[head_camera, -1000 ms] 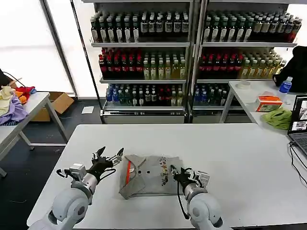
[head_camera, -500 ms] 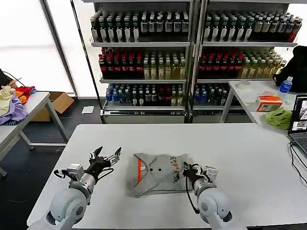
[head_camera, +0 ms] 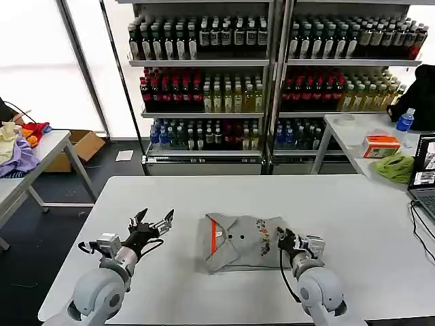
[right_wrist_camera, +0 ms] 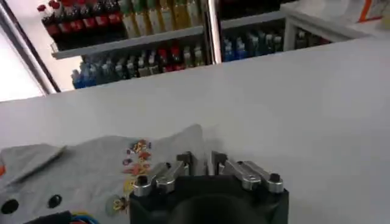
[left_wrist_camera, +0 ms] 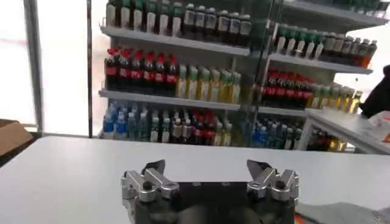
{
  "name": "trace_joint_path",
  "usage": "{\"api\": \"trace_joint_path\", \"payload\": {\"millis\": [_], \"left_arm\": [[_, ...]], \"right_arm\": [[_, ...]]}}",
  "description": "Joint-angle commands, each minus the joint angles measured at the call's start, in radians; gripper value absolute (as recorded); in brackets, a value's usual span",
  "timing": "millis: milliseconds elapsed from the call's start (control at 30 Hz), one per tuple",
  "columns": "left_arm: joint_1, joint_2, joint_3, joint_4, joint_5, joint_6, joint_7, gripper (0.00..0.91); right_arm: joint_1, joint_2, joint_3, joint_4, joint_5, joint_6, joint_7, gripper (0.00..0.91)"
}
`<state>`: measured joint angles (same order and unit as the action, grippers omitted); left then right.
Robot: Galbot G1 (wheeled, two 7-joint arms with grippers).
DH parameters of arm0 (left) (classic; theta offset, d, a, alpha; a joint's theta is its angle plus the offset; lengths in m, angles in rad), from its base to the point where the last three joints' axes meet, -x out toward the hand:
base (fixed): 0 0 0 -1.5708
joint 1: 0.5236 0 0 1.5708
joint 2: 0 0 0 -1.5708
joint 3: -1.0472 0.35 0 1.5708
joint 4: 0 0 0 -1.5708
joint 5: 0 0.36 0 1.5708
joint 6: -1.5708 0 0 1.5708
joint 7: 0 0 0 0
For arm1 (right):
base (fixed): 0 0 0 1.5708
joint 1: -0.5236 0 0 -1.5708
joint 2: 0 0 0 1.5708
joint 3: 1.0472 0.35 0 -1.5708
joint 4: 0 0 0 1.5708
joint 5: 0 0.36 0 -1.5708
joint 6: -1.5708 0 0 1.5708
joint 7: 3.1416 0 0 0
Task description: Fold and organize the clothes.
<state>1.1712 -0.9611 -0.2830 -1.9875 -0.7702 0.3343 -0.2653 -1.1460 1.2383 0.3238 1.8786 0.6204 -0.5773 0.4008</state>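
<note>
**Folded shirt dragged toward the right half of the surface**

Over the last second the shirt (head_camera: 243,242) has travelled rightward across the surface (head_camera: 353,217), and the right tool (head_camera: 284,240) has travelled with it. In the earliest head view the shirt lay left of centre; it now lies near the centre, slightly toward the right arm's side. Its fold has kept its shape during the move (collar with orange trim on the left part, chest print on the right part).

**Right tool.** It sits at the shirt's right edge, beside the print. In the right wrist view its fingers (right_wrist_camera: 177,172) stand close together with only a narrow gap, low over the cloth edge. Whether fabric is pinched between them now cannot be told from these views; the earlier joint motion of shirt and tool suggests a grip or a pressing drag.

**Left tool.** The left tool (head_camera: 152,222) hovers above bare surface well apart from the shirt, fingers spread wide and holding nothing. The left wrist view confirms the wide spread. Its position has barely changed across the three head views.

**Meaning for the task.** The shirt appears already folded, so this motion is judged to be the organizing step: relocating the finished piece. The likely remaining action is to leave it at its resting place.
</note>
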Motion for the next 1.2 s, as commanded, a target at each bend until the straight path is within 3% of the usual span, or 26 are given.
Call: {"api": "trace_joint_path", "payload": {"millis": [33, 167, 433, 567, 900, 1200], "left_arm": [[0.009, -0.006, 0.001, 0.0, 0.003, 0.0, 0.001, 0.907], [0.007, -0.016, 0.013, -0.005, 0.006, 0.002, -0.001, 0.907], [0.021, -0.014, 0.004, -0.015, 0.006, 0.004, -0.001, 0.907], [0.033, -0.013, -0.005, -0.017, 0.006, 0.004, 0.002, 0.907], [0.031, -0.016, -0.002, -0.006, 0.005, 0.003, 0.006, 0.907], [0.03, -0.015, 0.0, -0.004, 0.006, 0.003, 0.006, 0.907]], "right_arm": [[-0.058, 0.003, 0.066, 0.215, -0.16, 0.014, -0.016, 0.907], [-0.103, 0.002, -0.037, 0.273, -0.151, 0.0, -0.043, 0.907], [-0.093, 0.011, -0.207, 0.159, -0.215, -0.001, -0.005, 0.907], [-0.083, 0.022, -0.203, 0.098, -0.209, -0.003, 0.04, 0.907], [-0.08, 0.029, -0.191, 0.042, -0.162, -0.003, 0.075, 0.907], [-0.091, 0.02, -0.168, 0.079, -0.108, -0.004, 0.095, 0.907]]}}
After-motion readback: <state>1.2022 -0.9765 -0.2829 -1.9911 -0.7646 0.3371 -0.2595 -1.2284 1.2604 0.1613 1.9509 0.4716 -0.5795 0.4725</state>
